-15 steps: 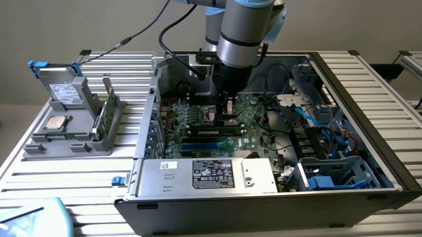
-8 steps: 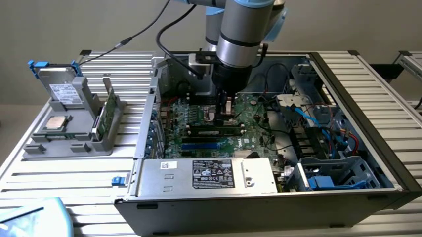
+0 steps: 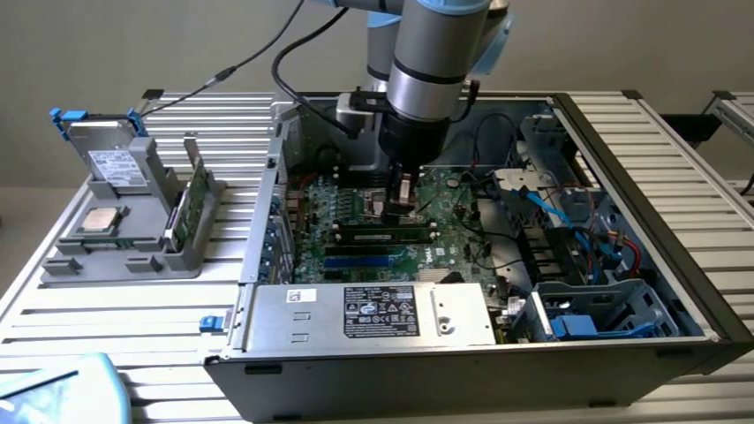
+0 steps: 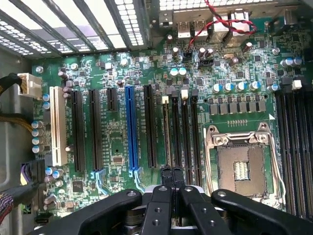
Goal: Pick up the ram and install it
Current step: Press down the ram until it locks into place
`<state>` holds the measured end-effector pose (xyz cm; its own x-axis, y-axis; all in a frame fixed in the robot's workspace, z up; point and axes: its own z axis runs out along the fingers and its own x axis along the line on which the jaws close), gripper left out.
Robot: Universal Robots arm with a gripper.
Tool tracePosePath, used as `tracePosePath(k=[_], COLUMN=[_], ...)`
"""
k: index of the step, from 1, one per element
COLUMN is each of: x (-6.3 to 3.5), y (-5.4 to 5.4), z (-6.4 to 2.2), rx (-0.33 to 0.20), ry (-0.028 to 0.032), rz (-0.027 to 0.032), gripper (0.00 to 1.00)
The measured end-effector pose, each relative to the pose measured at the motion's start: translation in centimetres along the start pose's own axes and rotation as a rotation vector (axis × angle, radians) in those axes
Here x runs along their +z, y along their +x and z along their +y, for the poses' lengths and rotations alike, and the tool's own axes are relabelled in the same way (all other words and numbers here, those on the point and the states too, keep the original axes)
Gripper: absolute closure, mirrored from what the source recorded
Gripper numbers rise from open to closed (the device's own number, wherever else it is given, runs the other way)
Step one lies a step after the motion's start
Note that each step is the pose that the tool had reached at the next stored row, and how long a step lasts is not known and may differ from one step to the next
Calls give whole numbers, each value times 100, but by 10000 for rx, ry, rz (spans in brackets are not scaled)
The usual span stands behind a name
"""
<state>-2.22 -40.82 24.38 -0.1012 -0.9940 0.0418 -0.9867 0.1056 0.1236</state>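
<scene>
While the pincer [image 3: 401, 205] hangs low over the motherboard [image 4: 122, 132], jaws pinched together on nothing, a ram [image 3: 383, 235] stick lies seated flat in a slot just below it, likely pressed home; another stands in the rack [image 3: 189, 221] outside the case.

**Plain wall, slatted metal counter**

A bare beige wall [image 3: 141, 44] fills the back of the exterior view, evenly lit with no hard shadows. Below it a counter [image 3: 118, 309] of ribbed aluminium slats spreads across the scene. At three o'clock from the wall's centre, a second slatted frame [image 3: 730, 110] stands near the counter's edge.
</scene>
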Motion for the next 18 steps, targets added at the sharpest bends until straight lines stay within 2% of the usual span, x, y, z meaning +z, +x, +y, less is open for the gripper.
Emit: tracePosePath(k=[18], x=[7], y=[0], z=[-1], rx=[2219], ry=[-20], rz=[-224], gripper=[89])
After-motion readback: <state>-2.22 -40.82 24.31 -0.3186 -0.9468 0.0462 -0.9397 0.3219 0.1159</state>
